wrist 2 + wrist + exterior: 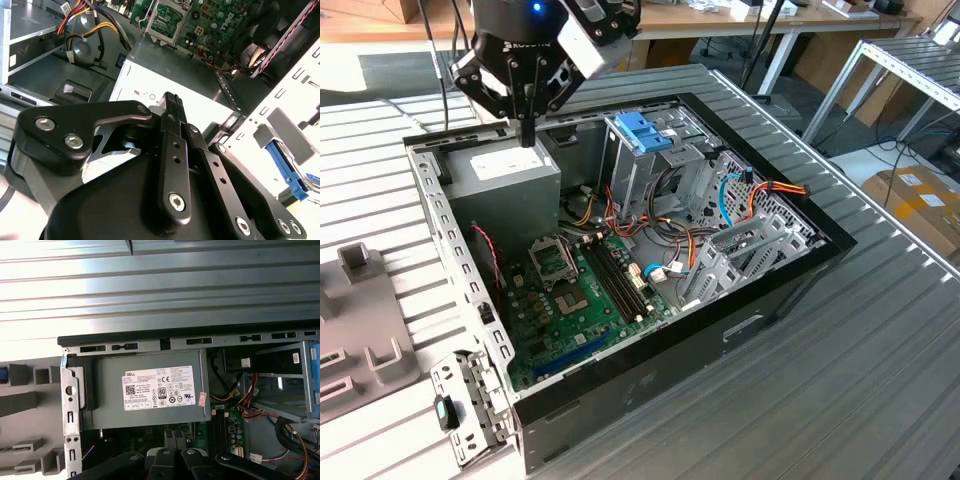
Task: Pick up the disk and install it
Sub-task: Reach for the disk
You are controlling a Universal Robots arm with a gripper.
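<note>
My gripper [527, 135] hangs over the back left corner of the open computer case [790, 270] in the exterior view. It sits just above the grey power-supply box [510, 185] with the white sticker. Its black fingers [171, 102] point down and stand together with nothing between them. In the first wrist view the gripper [174, 436] hovers at the near edge of that box [150, 390]. A blue plastic strip [286, 169] lies on the pale fixture outside the case; I cannot tell whether it belongs to the disk, whose flat body is hidden.
Inside the case are the green motherboard [575, 300], a light-blue latch on a metal cage [642, 132] and bundles of orange, red and blue cables [750, 195]. A grey moulded fixture [355, 320] lies on the ribbed table at the exterior view's left. A cardboard box [920, 200] stands beyond the table's right edge.
</note>
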